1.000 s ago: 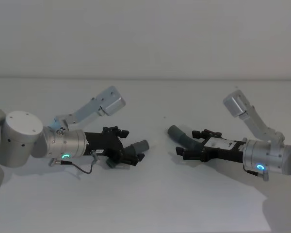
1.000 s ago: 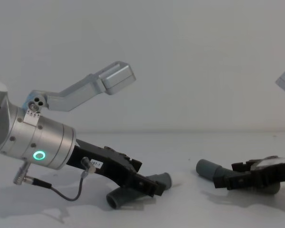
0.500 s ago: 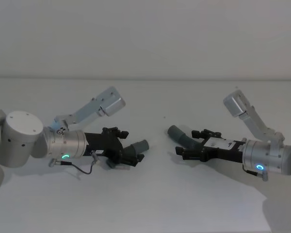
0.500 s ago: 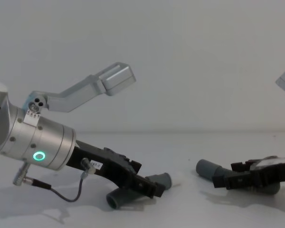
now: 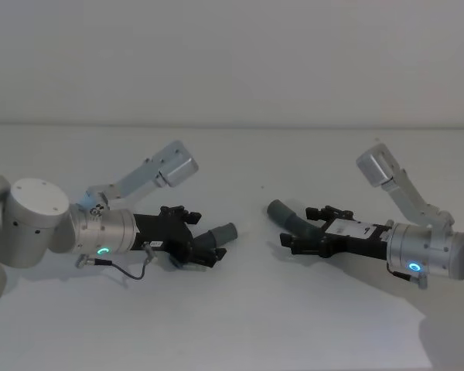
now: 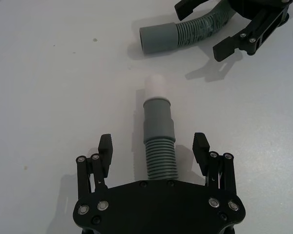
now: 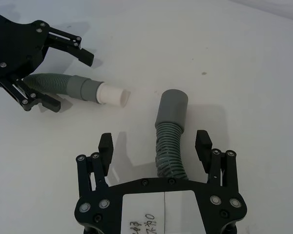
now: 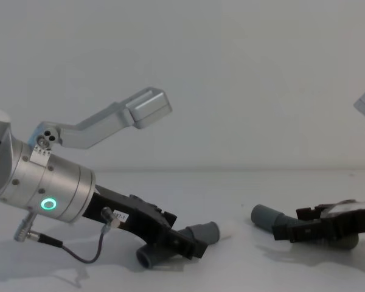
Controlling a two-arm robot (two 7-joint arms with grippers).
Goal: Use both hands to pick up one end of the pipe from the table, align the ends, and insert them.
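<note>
**Operator:** State of the left gripper?

**Technician:** Left gripper (image 6: pixel 153 142) released; jaws spread, one finger (image 6: pixel 105 146) on each side of the left hose (image 6: pixel 161 156), with a gap on both sides and no contact; the gripper sits low over the table (image 5: pixel 240 325), on its left half in the head view.

**Operator:** Position of the left hose?

**Technician:** Lying on the table between the spread fingers; the corrugated part runs back under the gripper body; the grey cuff (image 6: pixel 157 119) and its white tip (image 6: pixel 155 85) project past the fingertips, toward the table's middle.

**Operator:** State of the right gripper?

**Technician:** Right gripper (image 7: pixel 155 142) also released; its fingers straddle the right hose (image 7: pixel 168 151) without touching it; it sits low over the right half of the table.

**Operator:** Position of the right hose?

**Technician:** On the table, curved; its corrugated part lies between the fingers; the plain cuff (image 7: pixel 173 108) lies ahead of the fingertips, toward the table's middle.

**Operator:** Relation of the two ends?

**Technician:** Apart, with bare table between the white tip and the plain cuff; not inserted; their axes meet at an angle, not in line; both hoses rest on the table, neither grasped.
</note>
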